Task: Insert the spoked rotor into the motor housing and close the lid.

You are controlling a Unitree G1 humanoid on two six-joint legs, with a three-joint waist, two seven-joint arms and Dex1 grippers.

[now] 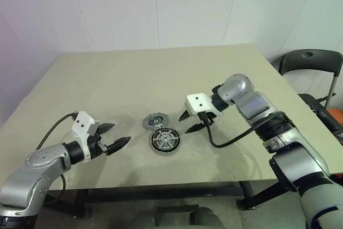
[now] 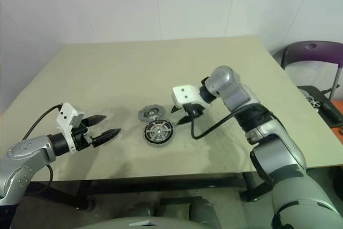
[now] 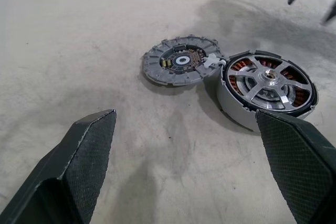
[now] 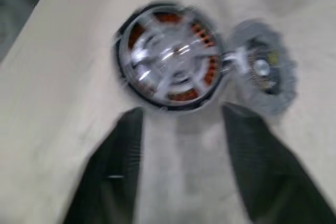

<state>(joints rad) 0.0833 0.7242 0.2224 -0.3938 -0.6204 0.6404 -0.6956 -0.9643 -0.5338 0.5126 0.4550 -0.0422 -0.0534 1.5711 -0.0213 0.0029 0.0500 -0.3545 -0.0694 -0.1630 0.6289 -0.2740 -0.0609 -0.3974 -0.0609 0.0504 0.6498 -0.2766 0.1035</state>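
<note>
White walls behind, and a big beige table (image 1: 161, 79) fills most of what I see; a dark chair (image 1: 311, 65) stands at its right side. I go from big to small.

Both arms hang over the front part of the table. My left gripper (image 1: 113, 136) is released, fingers wide apart, nothing between them, pointing toward the parts from the left. My right gripper (image 1: 192, 122) is near the parts on their right side, tilted down; in the wrist view its two fingers (image 4: 115, 171) stand apart w/ only bare table between, so it grasps nothing.

Between the grippers, near the table's front edge, sits the motor housing (image 1: 164, 140). The spoked rotor (image 3: 268, 80) looks already seated in it: silver spokes on top, copper windings visible through the gaps. The lid (image 1: 155, 121), grey w/ toothed edge, lies flat just behind the housing and touches it at one small white tab; probably a hinge, but I cannot tell for sure.

My judgement on handling: the lid is thin, stiff metal and light, and the teeth give some grip. I would pinch it at the rim on the side away from the tab and fold it over. The housing seems heavier, but smooth-walled, so it may slide; the left gripper could steady its outer wall.
</note>
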